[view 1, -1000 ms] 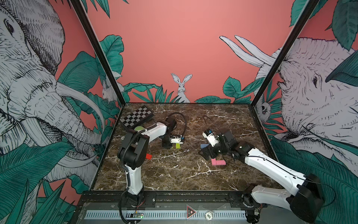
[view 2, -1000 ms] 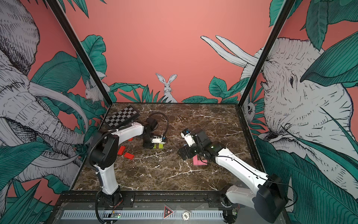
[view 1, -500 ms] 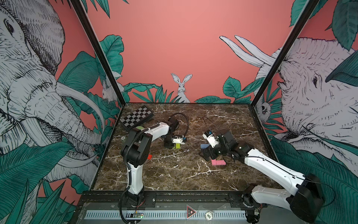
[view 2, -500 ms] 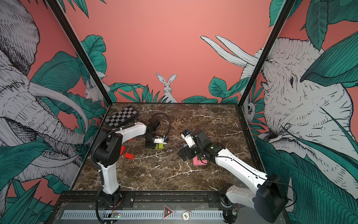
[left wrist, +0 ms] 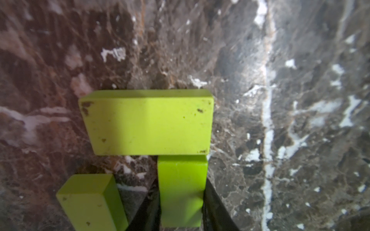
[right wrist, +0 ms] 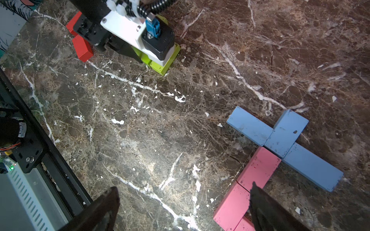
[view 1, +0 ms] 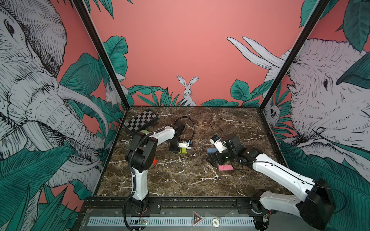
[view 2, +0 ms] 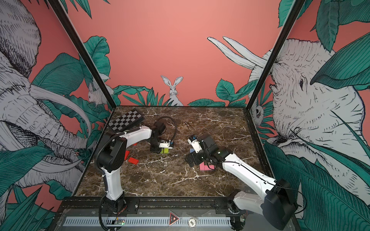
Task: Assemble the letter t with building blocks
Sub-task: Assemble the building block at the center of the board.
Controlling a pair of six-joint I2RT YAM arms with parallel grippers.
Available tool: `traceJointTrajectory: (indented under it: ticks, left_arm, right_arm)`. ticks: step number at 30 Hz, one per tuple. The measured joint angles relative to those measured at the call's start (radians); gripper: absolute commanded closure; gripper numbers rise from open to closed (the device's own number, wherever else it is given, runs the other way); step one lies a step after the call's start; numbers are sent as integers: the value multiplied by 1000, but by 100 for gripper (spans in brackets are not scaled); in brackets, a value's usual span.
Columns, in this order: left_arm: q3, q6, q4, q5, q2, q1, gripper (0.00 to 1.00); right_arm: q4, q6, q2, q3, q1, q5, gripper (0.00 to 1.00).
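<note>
On the bench (view 1: 180, 180), blue blocks (right wrist: 284, 136) and pink blocks (right wrist: 258, 169) form a t near the wide-open right fingers (right wrist: 100, 212). The left fingers (left wrist: 218, 210) clamp a green stem block (left wrist: 182, 190) against one end of a green crossbar (left wrist: 148, 122); centring apparently remains.

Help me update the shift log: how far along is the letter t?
Done: a blue-and-pink t looks laid out near the open right gripper. In hand: the left gripper is shut on a green stem block, butted against a green crossbar block. Left: a loose green block beside them and red blocks are unplaced.
</note>
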Motion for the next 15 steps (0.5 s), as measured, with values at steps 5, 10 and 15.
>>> traceJointTrajectory:
  ticks: [5,10,15]
  left_arm:
    - [1,0,0,-4,2,-4,65]
    - [1,4,0,-6,4,-10,65]
    - [2,7,0,-7,5,-11,65]
  right_arm:
    - [0,0,0,0,0,2,1]
    - [0,0,0,0,0,2,1]
    - [0,0,-6,0,0,2,1]
